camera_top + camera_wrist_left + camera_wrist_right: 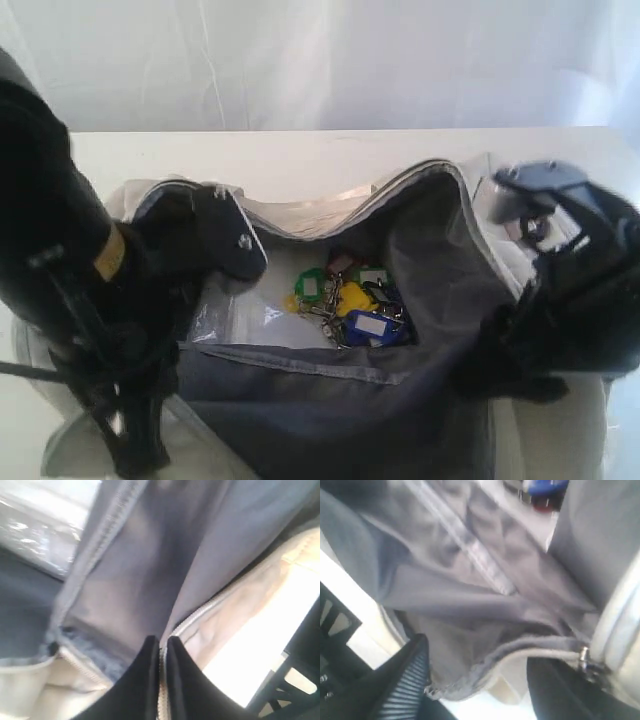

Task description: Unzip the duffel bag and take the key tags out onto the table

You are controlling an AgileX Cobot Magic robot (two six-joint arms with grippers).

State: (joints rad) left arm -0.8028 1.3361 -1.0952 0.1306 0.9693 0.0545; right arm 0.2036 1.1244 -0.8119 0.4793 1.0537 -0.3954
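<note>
Exterior view: shows duffel bag lying unzipped on table, mouth spread wide, dark lining exposed. Places key tags down inside on bag floor, near the middle, just beside a clear plastic pouch; not yet out on table.

At left end, left hand: pressed together, grey zip edge running in between the tips. Reads as clamped on bag rim. Likely reason: pins that end down and holds the mouth open.

At right end, right hand: spread apart, straddling a fold of lining and hem near zipper pull; grips nothing visible. Probably placed there to widen the opening, or to reach in toward the tags.

Hard to make out:
- Contact of right fingers with cloth: blurred, cannot tell.
- Either hand's stance in exterior view: only dark bulk.
- Tags in right wrist view: only a blue one and a scrap of red, cut off at picture edge.
- Near side of bag and much of left arm: cropped.
- Number of tags and rings: bunch overlaps, cannot count.
</note>
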